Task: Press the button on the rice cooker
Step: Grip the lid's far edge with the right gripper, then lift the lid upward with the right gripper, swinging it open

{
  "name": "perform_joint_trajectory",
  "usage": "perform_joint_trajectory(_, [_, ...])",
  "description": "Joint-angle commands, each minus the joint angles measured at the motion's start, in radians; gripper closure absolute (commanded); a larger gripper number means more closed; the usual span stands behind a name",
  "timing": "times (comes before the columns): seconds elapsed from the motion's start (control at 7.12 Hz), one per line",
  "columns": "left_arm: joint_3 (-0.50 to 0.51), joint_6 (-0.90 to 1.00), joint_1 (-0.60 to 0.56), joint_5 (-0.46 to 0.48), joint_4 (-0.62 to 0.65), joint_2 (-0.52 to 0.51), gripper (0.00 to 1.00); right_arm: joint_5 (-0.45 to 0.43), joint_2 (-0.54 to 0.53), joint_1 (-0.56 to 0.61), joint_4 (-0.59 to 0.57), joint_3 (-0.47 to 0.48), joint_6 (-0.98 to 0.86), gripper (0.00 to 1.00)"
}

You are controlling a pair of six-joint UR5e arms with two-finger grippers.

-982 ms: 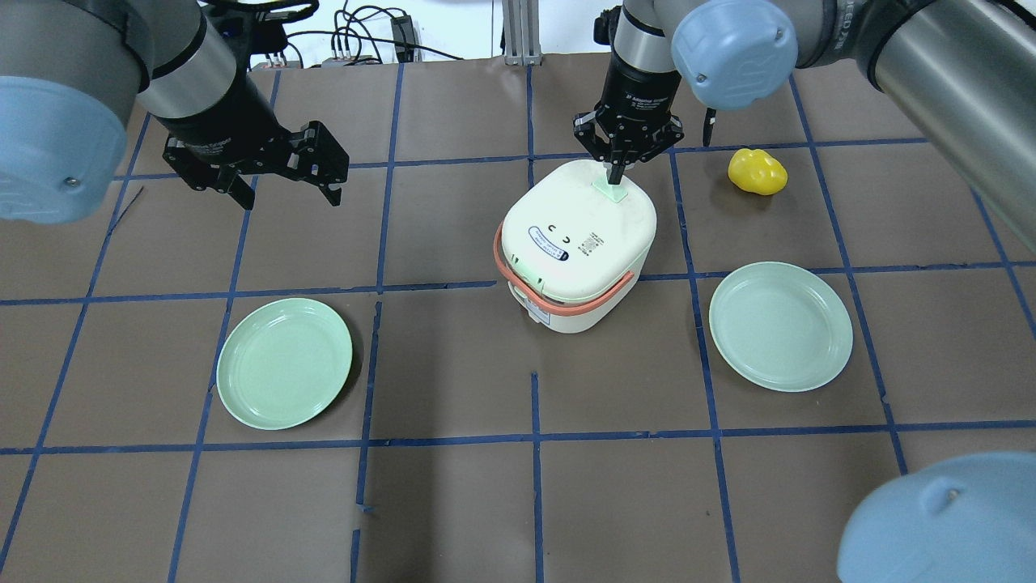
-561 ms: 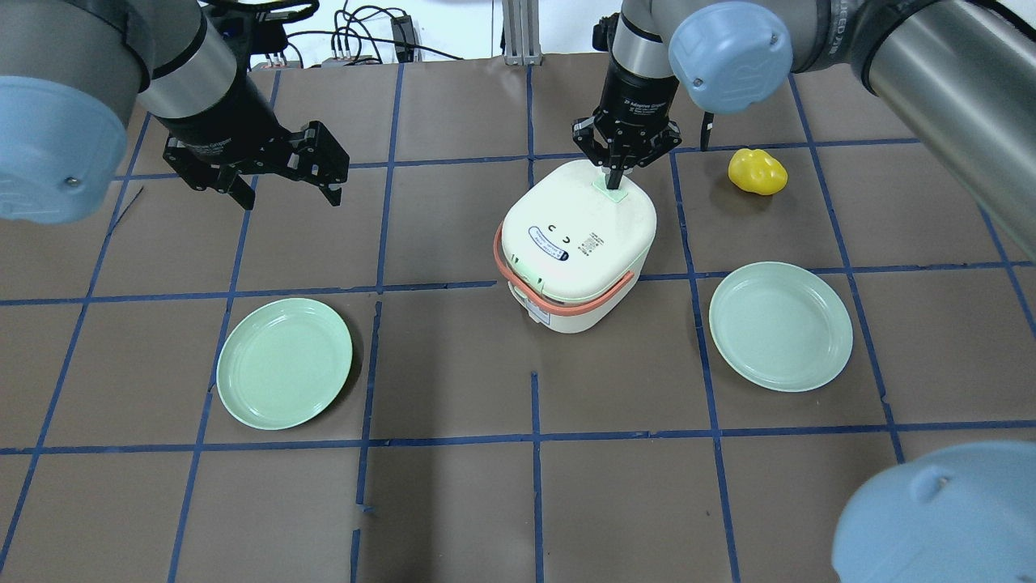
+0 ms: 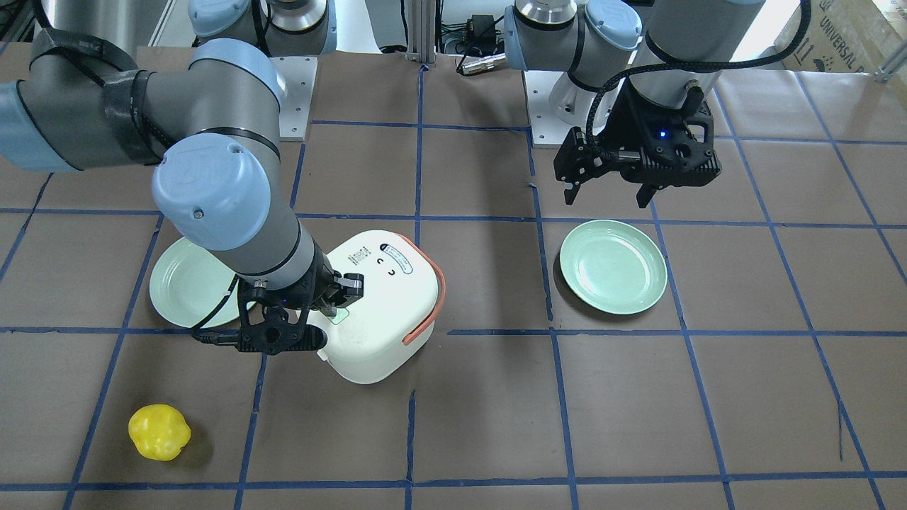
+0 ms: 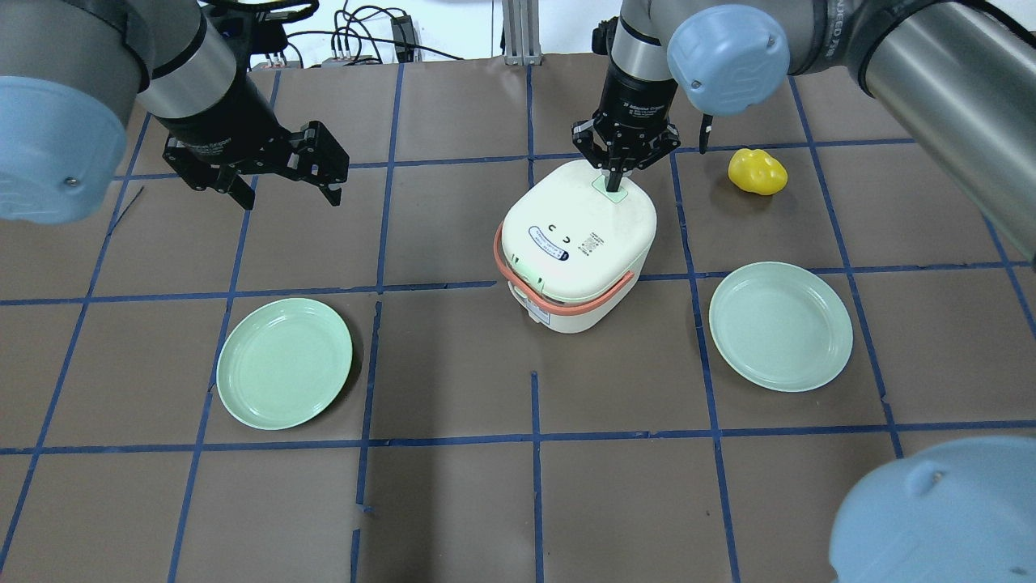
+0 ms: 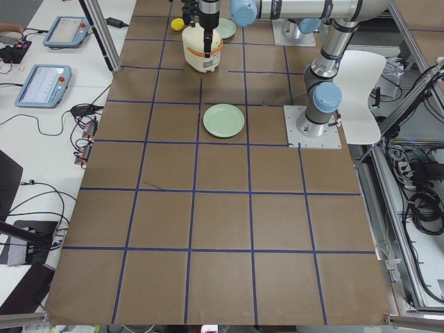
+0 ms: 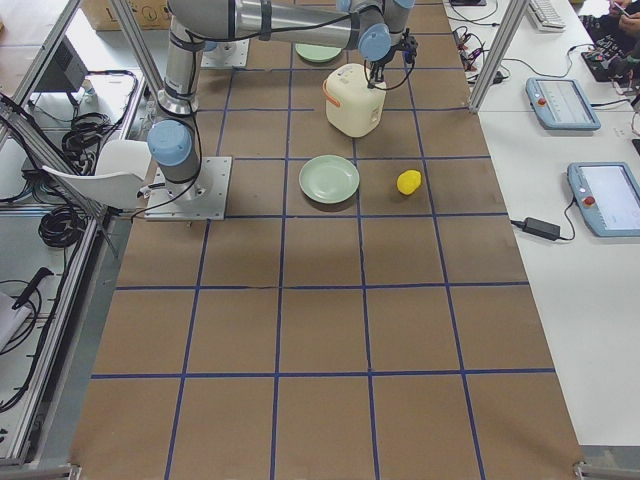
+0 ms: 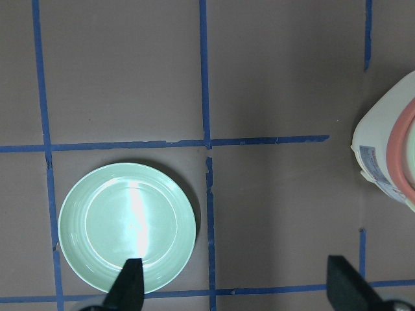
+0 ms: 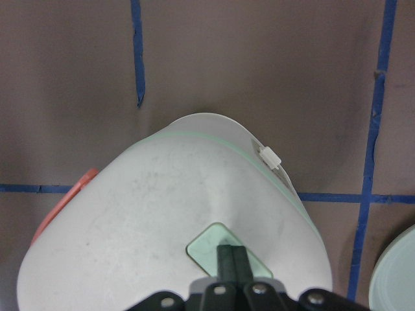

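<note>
The right gripper, fingers pinched together into one blunt tip for poking, stands upright on the pale green button at the lid edge of the white rice cooker mid-table, while the left gripper hangs wide open, well apart, apparently unneeded.

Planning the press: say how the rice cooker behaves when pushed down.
Probably stays put: the rice cooker looks squat and wide. The button sits off-centre, near one edge, so a hard press by the right hand might rock it slightly.
</note>
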Motion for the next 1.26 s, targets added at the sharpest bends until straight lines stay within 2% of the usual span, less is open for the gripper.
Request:
perform_joint_trajectory(0.0, [0.000, 0.000, 0.000, 0.000, 0.000, 0.000, 0.00, 0.000, 0.000, 0.000, 0.000, 0.003, 0.000, 0.90])
perform_joint_trajectory(0.56, [0.000, 0.000, 0.000, 0.000, 0.000, 0.000, 0.00, -0.012, -0.007, 0.000, 0.009, -0.021, 0.002, 0.88])
perform_joint_trajectory(0.7, [0.000, 0.000, 0.000, 0.000, 0.000, 0.000, 0.00, -0.005, -0.027, 0.001, 0.067, -0.052, 0.002, 0.85])
perform_joint_trajectory(0.84, [0.000, 0.000, 0.000, 0.000, 0.000, 0.000, 0.00, -0.005, -0.079, 0.001, 0.165, -0.110, 0.002, 0.69])
perform_joint_trajectory(0.98, [0.000, 0.000, 0.000, 0.000, 0.000, -0.001, 0.00, -0.006, -0.104, -0.002, 0.198, -0.167, 0.002, 0.40])
perform_joint_trajectory(1.12, [0.000, 0.000, 0.000, 0.000, 0.000, 0.000, 0.00, -0.014, -0.128, -0.017, 0.212, -0.204, 0.000, 0.18])
